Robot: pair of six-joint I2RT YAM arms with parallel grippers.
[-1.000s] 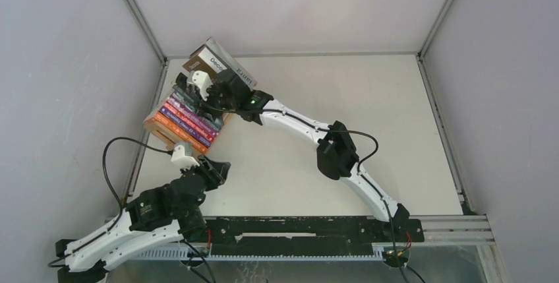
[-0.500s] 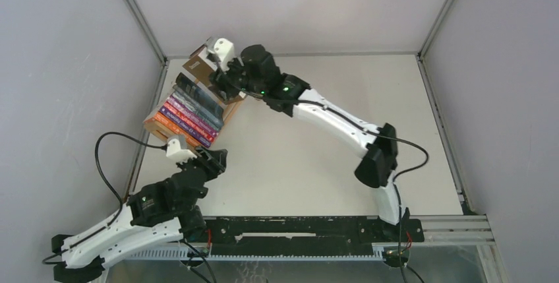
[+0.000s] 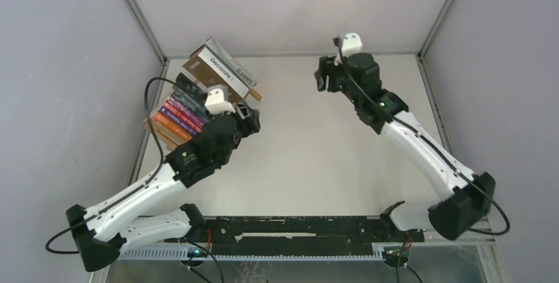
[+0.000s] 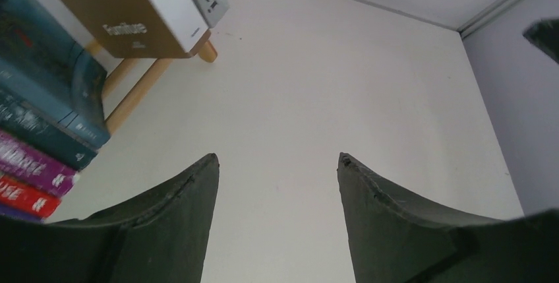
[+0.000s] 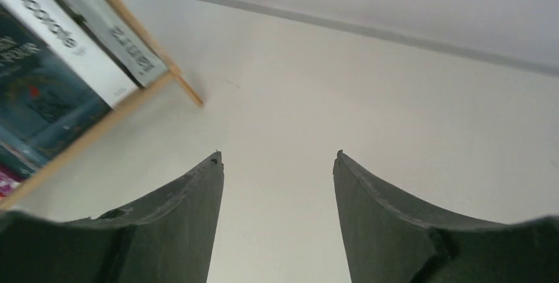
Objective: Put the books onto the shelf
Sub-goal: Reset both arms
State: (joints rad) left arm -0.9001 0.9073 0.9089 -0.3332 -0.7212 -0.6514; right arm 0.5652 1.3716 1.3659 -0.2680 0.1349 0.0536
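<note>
The assorted books (image 3: 178,117), running from orange, red and purple paperbacks through dark blue ones to a thick brown volume with a white spine (image 3: 223,70) and a grey-white one (image 3: 242,74), stand packed in the small light-wood slatted shelf (image 4: 138,92) at the far left corner of the white worktop (image 3: 310,144). The left hand (image 4: 277,159) hovers just beside that row, its dark fingers spread with only bare worktop between them. The right hand (image 5: 277,156) hangs well apart near the far edge, likewise spread and empty.
</note>
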